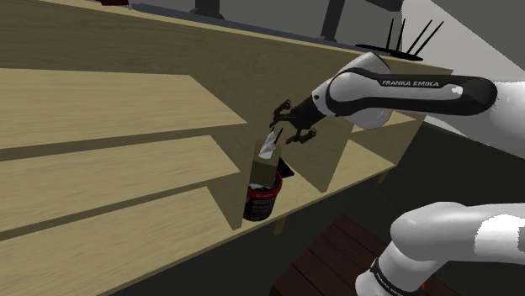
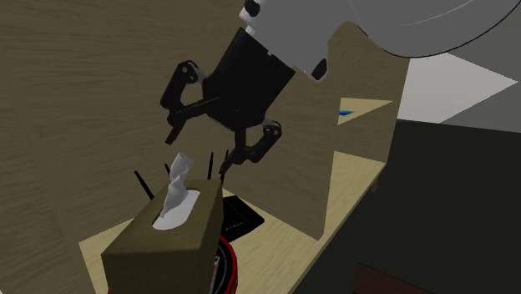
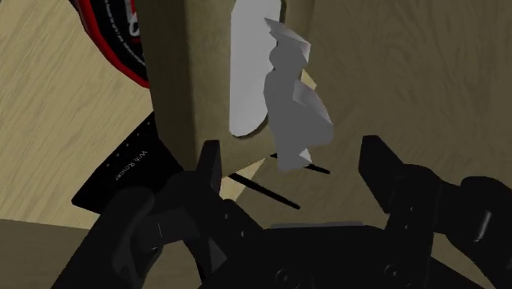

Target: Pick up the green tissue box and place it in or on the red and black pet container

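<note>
**Box rests in the pet container, hand free above it**

The tissue box, which looks olive-green in these renders, stands with its lower end inside the red and black pet container. In the shoulder view the container is at 6 o'clock from the box. A white tissue rises out of the oval slot of the box. We see nothing else in the container.

The gripper hangs just above the box, at about 1 o'clock from it in the second exterior view. Its fingers are spread wide and grasp nothing. In the wrist view the tissue shows between them, and we see no contact.

We judge that the placing is done and only a clean leaving is needed. For this we would lift the hand straight away from the box with fingers wide, so that no finger catches the tissue or pushes the tall box, which could tip.

A flat black router lies on the wooden surface, at about 3 o'clock from the box and near the container.
</note>
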